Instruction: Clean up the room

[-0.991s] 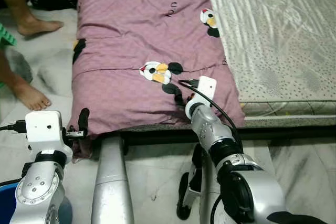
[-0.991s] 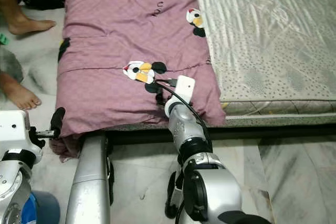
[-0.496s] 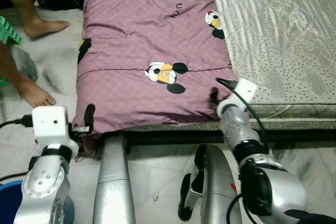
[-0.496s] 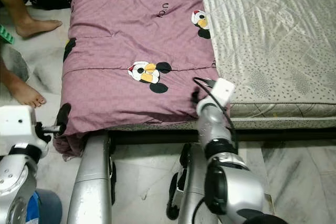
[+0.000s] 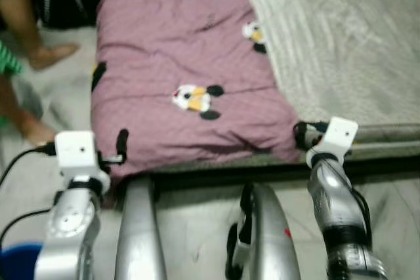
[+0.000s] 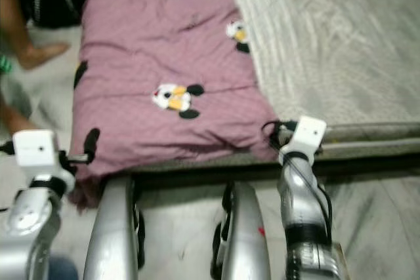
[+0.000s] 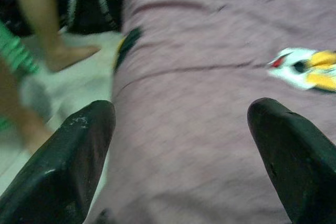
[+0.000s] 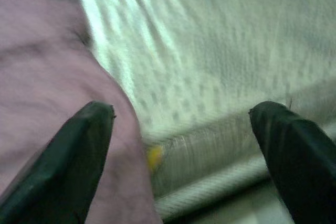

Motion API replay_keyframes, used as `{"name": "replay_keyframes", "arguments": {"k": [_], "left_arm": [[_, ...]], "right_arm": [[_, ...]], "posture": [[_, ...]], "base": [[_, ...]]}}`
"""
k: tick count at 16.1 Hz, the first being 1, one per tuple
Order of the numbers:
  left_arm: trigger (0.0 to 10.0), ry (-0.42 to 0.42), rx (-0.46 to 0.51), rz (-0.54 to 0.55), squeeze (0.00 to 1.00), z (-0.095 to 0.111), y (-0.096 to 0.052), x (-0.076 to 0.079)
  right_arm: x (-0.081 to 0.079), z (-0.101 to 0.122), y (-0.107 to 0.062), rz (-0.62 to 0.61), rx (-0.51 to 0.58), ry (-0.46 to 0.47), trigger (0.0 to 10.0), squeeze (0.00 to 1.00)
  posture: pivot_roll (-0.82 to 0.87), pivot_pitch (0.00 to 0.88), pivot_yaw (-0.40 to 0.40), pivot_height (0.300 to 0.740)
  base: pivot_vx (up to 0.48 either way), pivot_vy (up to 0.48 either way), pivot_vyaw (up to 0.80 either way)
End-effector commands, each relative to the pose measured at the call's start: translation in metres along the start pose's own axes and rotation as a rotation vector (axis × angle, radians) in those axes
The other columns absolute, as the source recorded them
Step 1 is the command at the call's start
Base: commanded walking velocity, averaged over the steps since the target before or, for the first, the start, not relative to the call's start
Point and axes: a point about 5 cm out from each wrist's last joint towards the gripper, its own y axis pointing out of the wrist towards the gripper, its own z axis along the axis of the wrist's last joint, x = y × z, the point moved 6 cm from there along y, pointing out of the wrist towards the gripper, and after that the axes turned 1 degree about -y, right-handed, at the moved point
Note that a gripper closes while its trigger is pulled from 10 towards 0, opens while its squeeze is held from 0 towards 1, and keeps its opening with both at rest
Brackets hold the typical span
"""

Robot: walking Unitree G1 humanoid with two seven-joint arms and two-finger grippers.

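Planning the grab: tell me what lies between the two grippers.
In the left eye view, the purple blanket's near edge spans from the left gripper to the right gripper, both open.

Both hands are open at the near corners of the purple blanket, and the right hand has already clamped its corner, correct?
Not quite. The right hand is open too, nothing between its fingers; the right wrist view shows it at the purple blanket corner by the mattress. The left hand is open at its corner.
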Motion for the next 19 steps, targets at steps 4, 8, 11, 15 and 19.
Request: {"name": "replay_keyframes", "arguments": {"k": [4, 8, 11, 15, 19], "left_arm": [[10.0, -0.066, 0.024, -0.071, 0.0, -0.002, 0.011, 0.02], [10.0, -0.098, 0.039, -0.12, 0.0, -0.003, 0.017, 0.035], [10.0, -0.101, 0.053, -0.123, 0.0, -0.002, 0.02, 0.034], [10.0, -0.099, 0.052, -0.129, 0.0, -0.005, 0.024, 0.037], [10.0, -0.111, 0.048, -0.159, 0.0, -0.006, 0.036, 0.051]], "right_arm": [[-0.044, 0.042, -0.043, 0.226, 0.139, 0.037, 10.0, 0.0], [-0.06, 0.047, -0.057, 0.286, 0.141, 0.063, 10.0, 0.0], [-0.062, 0.052, -0.053, 0.297, 0.134, 0.064, 10.0, 0.0], [-0.063, 0.055, -0.047, 0.294, 0.133, 0.072, 10.0, 0.0], [-0.066, 0.062, -0.04, 0.296, 0.15, 0.074, 10.0, 0.0]], "posture": [[0.01, 0.039, -0.029, 0.565], [-0.01, 0.0, -0.031, 0.599], [0.0, 0.0, -0.036, 0.634], [0.0, 0.0, -0.036, 0.683], [-0.01, 0.0, -0.032, 0.732]], "base": [[0.0, 0.0, 0.0], [0.0, 0.0, 0.0], [0.0, 0.0, 0.0], [0.0, 0.0, 0.0], [0.0, 0.0, 0.0]]}}
